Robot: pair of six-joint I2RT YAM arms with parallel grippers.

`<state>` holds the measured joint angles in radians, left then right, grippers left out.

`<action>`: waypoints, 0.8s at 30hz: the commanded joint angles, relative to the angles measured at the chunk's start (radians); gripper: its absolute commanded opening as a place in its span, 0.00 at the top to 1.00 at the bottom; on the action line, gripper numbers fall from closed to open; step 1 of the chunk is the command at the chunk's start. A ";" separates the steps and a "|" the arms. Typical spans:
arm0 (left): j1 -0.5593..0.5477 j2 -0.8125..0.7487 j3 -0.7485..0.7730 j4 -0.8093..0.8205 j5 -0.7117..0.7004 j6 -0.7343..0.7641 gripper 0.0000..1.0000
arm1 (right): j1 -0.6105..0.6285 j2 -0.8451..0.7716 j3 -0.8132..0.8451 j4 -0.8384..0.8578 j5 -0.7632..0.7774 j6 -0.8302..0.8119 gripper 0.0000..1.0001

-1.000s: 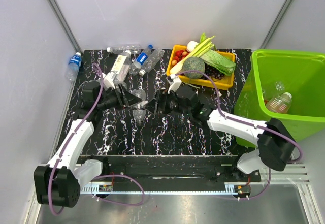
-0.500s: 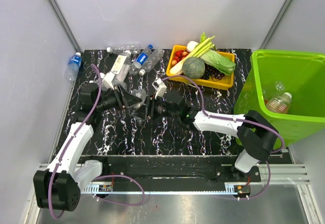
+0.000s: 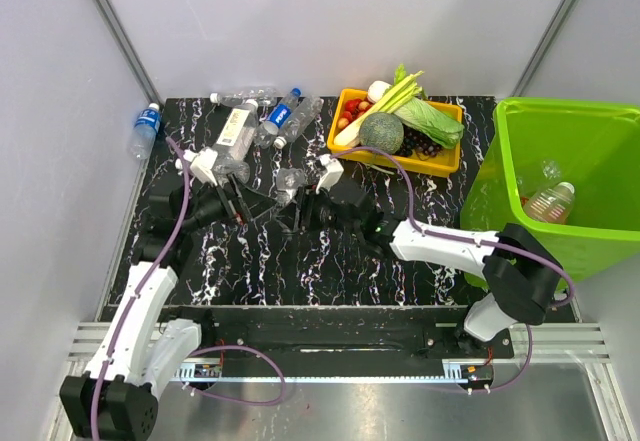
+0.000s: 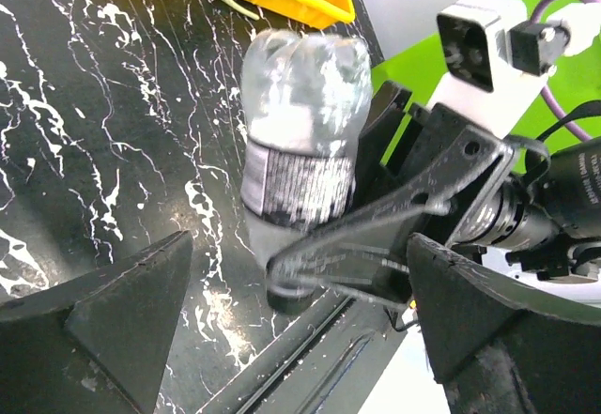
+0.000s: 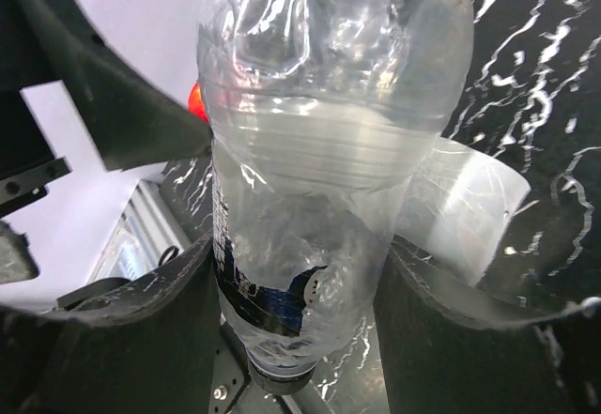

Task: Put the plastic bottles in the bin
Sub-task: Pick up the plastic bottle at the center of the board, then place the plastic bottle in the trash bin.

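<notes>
Right claw (image 5: pixel 293 311) pinching clear bottle (image 5: pixel 329 104). Left claw (image 4: pixel 296 273) spread wide, its fingers on either side of bottle, not touching.

Clear plastic bottle (image 5: pixel 329 151): crumpled, centre frame, runs 12 to 6 o'clock, blue print low down.
Right gripper (image 5: pixel 296 329): black fingers (image 5: pixel 113 339) at 7 and 5 o'clock, pressed against both bottle flanks.
Another clear bottle: lying on table, 4 o'clock, beside bottle.
Black wedge (image 5: pixel 84 85): 10 o'clock, near bottle.
Black marbled table (image 5: pixel 554 104): 2 o'clock.
</notes>
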<state>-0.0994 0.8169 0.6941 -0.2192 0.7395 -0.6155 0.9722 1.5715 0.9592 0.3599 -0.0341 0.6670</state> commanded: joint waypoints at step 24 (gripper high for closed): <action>-0.031 -0.303 0.002 -0.262 -0.376 0.155 0.01 | -0.268 -0.395 0.475 -0.653 0.540 -0.483 0.67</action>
<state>-0.1230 0.5362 0.7040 -0.4854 0.4206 -0.4717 0.7235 1.2263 1.3296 -0.1688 0.3206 0.3374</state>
